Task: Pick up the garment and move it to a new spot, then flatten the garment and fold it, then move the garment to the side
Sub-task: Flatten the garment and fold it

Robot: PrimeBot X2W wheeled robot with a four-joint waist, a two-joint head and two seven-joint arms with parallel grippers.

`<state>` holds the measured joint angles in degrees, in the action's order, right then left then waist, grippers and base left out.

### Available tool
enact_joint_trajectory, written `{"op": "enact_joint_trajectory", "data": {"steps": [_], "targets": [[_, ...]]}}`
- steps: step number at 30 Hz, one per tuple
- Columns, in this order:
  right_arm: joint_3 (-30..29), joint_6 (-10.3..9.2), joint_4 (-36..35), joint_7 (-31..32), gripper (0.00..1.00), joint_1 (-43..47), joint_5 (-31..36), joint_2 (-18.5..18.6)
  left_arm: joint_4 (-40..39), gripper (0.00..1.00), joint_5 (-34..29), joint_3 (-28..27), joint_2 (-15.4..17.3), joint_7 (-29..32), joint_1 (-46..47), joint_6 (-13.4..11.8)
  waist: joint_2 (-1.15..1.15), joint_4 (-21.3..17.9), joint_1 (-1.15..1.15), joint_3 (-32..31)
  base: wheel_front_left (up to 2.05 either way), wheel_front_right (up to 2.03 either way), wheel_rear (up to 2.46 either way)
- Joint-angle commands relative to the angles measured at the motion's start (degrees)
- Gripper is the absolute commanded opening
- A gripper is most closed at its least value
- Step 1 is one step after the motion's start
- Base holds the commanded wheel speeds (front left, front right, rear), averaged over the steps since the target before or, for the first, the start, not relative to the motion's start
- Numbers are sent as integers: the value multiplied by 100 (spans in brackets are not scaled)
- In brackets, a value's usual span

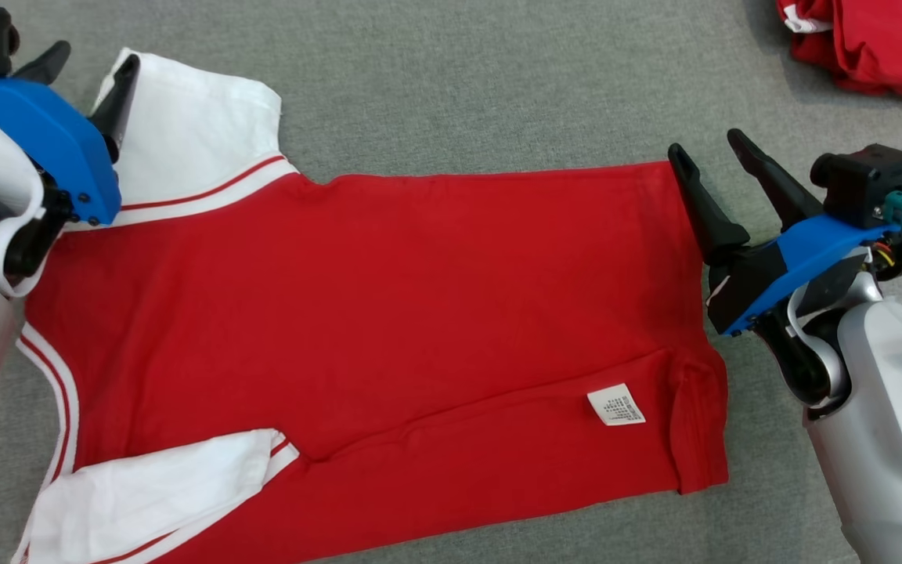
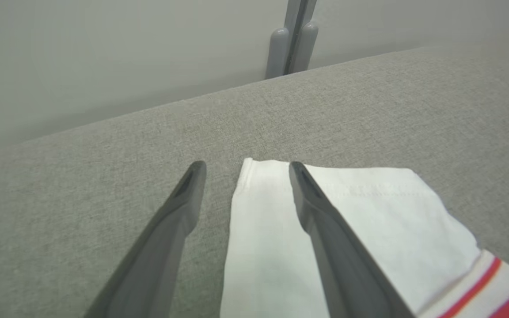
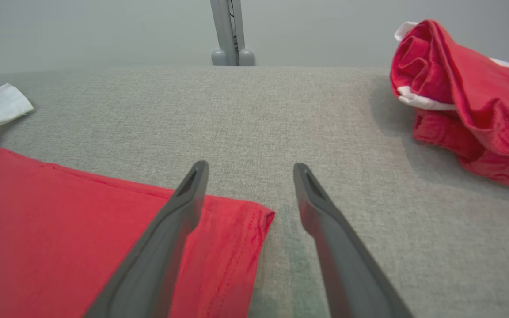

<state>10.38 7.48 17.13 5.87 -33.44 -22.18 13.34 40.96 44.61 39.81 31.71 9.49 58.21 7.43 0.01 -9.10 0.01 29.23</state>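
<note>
Fingers spread on both: left gripper (image 1: 97,55) straddles the edge of the far white sleeve (image 1: 185,133), right gripper (image 1: 705,142) the hem's far corner. The garment (image 1: 388,313) lies flat on the counter (image 1: 498,78), long axis parallel to its far edge, sleeves leftward, hem rightward.

Grey woven surface (image 1: 459,94) bearing a crumpled red cloth heap (image 3: 471,101) with white trim, near its far right corner. Behind the surface, a grey upright post (image 3: 230,31) stands against a pale wall (image 2: 104,53).

The right pincer (image 3: 249,167), fingers (image 3: 184,207) spread, straddles a corner of the garment (image 3: 60,221).
</note>
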Motion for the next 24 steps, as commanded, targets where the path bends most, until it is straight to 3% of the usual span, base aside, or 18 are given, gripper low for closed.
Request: {"op": "enact_joint_trajectory", "data": {"steps": [1,11,21,22,23,24], "targets": [[44,3,6,-11,100,-111,-22,39,54,100,112,73,70,26,133,7,-1,-26,-1,40,0,0,0],[272,3,60,-77,100,-311,-176,64,410,100,672,567,207,296,432,7,-1,-215,-1,296,0,0,0],[378,3,174,-102,100,-436,-283,90,485,100,1290,952,56,873,563,8,-1,-290,-1,379,0,0,0],[389,3,188,-102,100,-442,-295,96,477,89,1334,974,67,897,593,8,-1,-294,-1,379,0,0,0],[400,3,202,-97,100,-451,-307,99,469,36,1384,981,76,870,619,8,-1,-297,-1,376,0,0,0],[419,3,216,-68,100,-458,-348,96,473,0,1418,993,86,840,639,8,-1,-300,-1,369,0,0,0]]}}
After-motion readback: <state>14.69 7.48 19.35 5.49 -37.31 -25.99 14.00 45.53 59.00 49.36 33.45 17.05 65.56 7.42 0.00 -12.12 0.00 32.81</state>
